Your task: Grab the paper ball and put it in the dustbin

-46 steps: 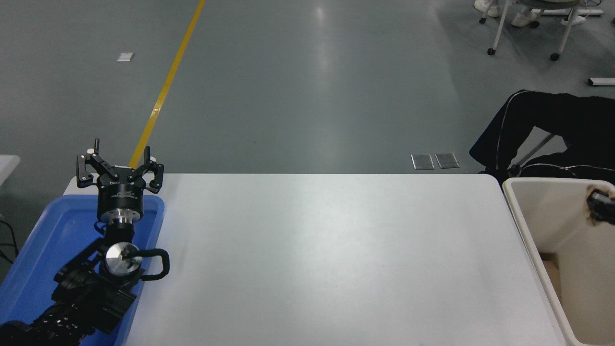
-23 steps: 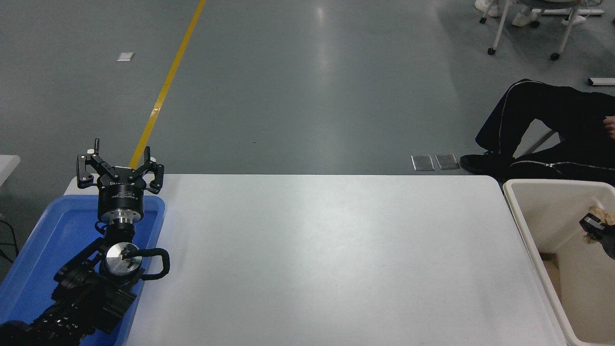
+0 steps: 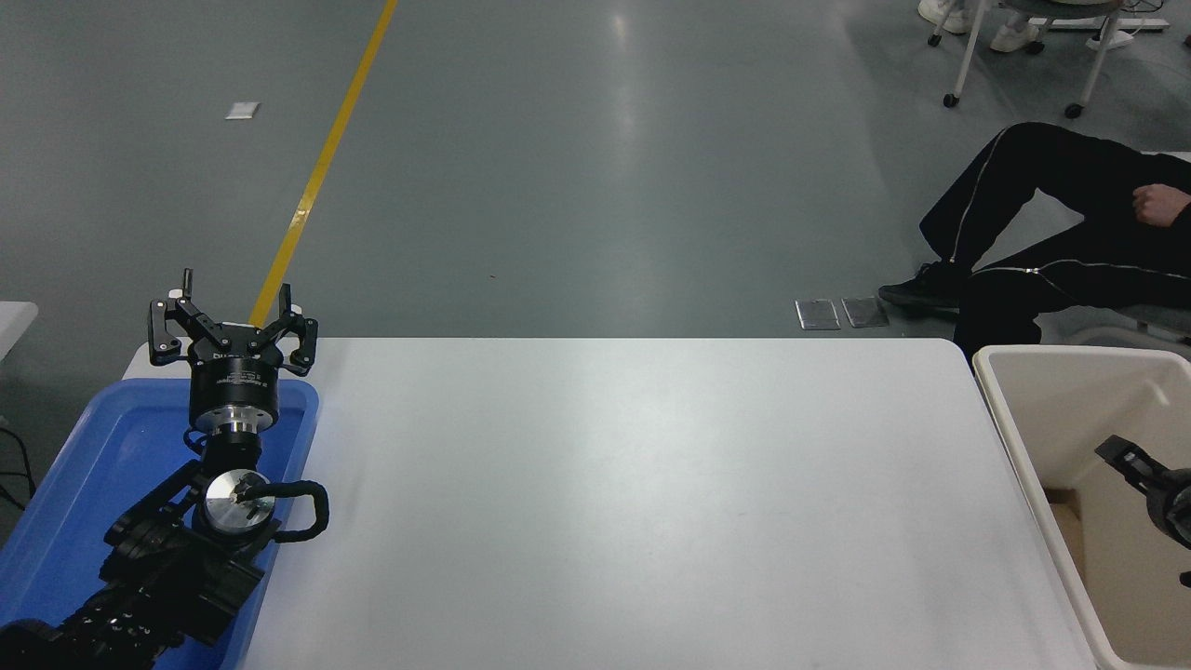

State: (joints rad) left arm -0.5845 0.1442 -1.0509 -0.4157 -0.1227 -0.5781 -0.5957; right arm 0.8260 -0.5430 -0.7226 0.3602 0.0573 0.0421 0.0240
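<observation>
The cream-beige dustbin [image 3: 1070,355] stands off the table's right end, cut by the picture's right edge. My right gripper [image 3: 1146,476] hangs inside the bin's mouth at the right edge, only partly in view. One finger [image 3: 1119,455] sticks out to the upper left with nothing against it, so the gripper looks open and empty. The paper ball is out of view. My left arm is parked at the lower left with its gripper [image 3: 233,318] open and empty over the blue tray's far end.
A shallow blue tray [image 3: 56,502] lies at the table's left end under the left arm. A seated person's dark-trousered legs [image 3: 1014,233] and hand [image 3: 1158,202] are beyond the bin at the top right. A wheeled chair [image 3: 1023,46] stands further back.
The right gripper has sunk lower over the bin. The paper ball it held half a second ago no longer shows. The person has leaned back and shifted their legs.
</observation>
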